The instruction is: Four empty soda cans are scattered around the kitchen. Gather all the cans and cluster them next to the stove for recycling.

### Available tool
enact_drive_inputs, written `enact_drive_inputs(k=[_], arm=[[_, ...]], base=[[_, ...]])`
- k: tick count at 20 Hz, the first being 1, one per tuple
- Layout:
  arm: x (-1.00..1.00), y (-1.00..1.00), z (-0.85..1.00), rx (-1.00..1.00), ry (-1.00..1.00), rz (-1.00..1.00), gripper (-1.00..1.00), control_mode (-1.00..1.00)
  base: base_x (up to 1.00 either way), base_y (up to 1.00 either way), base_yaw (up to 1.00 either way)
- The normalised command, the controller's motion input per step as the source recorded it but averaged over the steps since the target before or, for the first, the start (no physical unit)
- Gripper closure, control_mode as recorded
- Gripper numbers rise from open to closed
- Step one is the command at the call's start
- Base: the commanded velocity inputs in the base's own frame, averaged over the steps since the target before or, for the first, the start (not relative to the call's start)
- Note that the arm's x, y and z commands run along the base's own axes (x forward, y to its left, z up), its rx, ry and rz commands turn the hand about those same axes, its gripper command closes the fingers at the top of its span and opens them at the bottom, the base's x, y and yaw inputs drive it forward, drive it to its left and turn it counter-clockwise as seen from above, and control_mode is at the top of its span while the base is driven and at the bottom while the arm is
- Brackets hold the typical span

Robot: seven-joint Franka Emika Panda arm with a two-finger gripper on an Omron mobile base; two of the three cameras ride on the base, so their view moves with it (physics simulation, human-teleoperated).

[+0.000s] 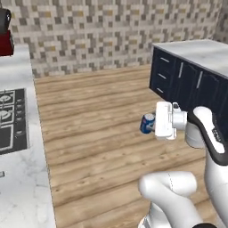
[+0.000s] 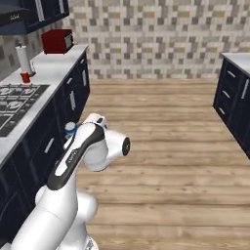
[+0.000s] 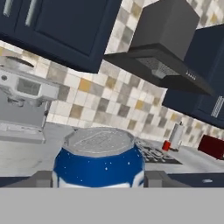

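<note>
Gripper (image 1: 151,124) pinched blue soda can (image 1: 147,123) at centre right of left base view — held above wood floor. Stove (image 1: 10,119) at left edge; red can (image 2: 25,77), apparently, beside it.

Marble counter (image 2: 46,73) — stove (image 2: 17,105), red can (image 2: 25,77), towel roll (image 2: 22,58).

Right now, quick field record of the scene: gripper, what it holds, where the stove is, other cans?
gripper: gripper shut on blue can, carried upright above the wood floor
stove: stove on the marble counter, not yet reached
other cans: red can beside the paper towel roll, at the stove's far end
also: red appliance farther along the counter
</note>
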Motion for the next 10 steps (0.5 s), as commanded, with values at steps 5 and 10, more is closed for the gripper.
enact_drive_inputs(k=[5, 10], arm=[[0.00, 0.00, 0.00, 0.00, 0.00, 0.00, 1.00, 1.00], [0.00, 0.00, 0.00, 0.00, 0.00, 0.00, 1.00, 1.00]], base=[[0.90, 0.32, 0.01], [0.94, 0.27, 0.02]])
